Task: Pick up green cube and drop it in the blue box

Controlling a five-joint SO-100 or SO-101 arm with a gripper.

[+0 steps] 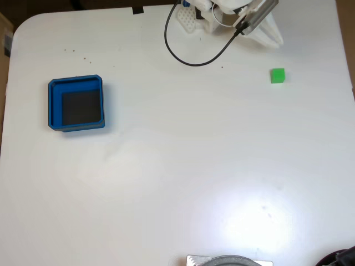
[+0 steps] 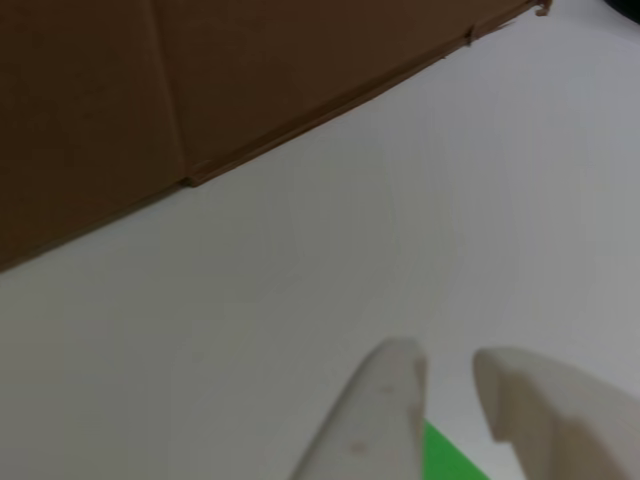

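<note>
Green against white: the cube (image 1: 278, 75) sits alone on the table (image 1: 183, 166) in the fixed view, toward the upper right, resting flat with bare surface all around it. In the other view a corner of the cube (image 2: 450, 458) shows at the bottom edge, partly behind the left fingertip (image 2: 385, 400) and reaching into the gap between the two tips.

The arm (image 1: 244, 16) is folded up at the top edge of the fixed view, above and a little left of the cube, white with a dark grey part angled across it. A white wedge of it points down toward the cube, with bare table between the two. In the other view the gripper (image 2: 448, 385) comes in from the bottom, its two pale fingers set narrowly apart with a slim gap between the tips, nothing clamped in them. They do not touch the cube.

A black cable (image 1: 186, 55) loops out from the arm, well to the left of the cube. The box (image 1: 54, 105) lies far to the cube's left across the table, its dark floor bare. Nothing stands between cube and box. Beyond the cube in the other view, brown cardboard (image 2: 200, 80) borders the table's far edge. A grey round object (image 1: 230, 260) sits at the bottom edge of the fixed view, well below the cube.
</note>
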